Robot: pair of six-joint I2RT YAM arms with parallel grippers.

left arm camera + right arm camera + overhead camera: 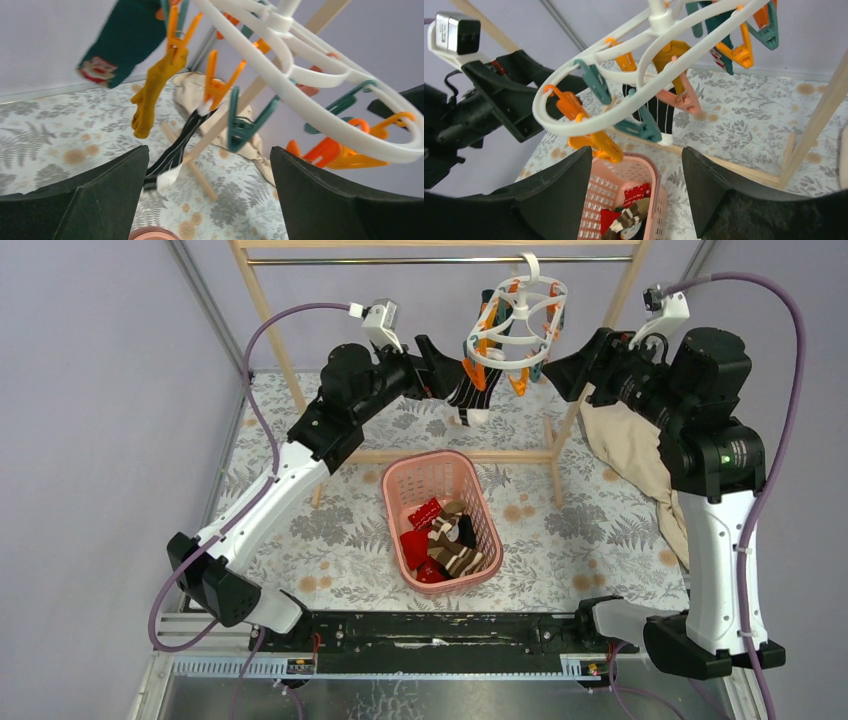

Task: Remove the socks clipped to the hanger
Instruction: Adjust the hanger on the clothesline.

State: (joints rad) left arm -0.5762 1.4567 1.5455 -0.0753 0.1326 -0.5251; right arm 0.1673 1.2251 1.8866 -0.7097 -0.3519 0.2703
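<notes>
Hanger point(518, 315) hangs tilted on the wooden rack point(260, 302) w/ 3 socks seen clipped: black striped sock point(470, 395), mustard sock point(150, 95), dark teal sock point(125, 40). Left gripper point(440, 365) sits just left of it, jaws wide, empty (striped sock hangs right ahead). Right gripper point(558, 368) on the opp. side, jaws apart, also empty. Other socks point(440, 540) lie in the pink basket point(392, 510).

The black-and-white jointed left arm point(290, 465) climbs from its base at seven o'clock toward one o'clock. Its black two-finger left gripper point(447, 372) is raised, jaws spread wide, holding nothing. The black-and-white right arm point(715, 540) stands upright from five o'clock, forearm bent toward ten o'clock. The black right gripper point(562, 365) likewise gapes empty.
</notes>
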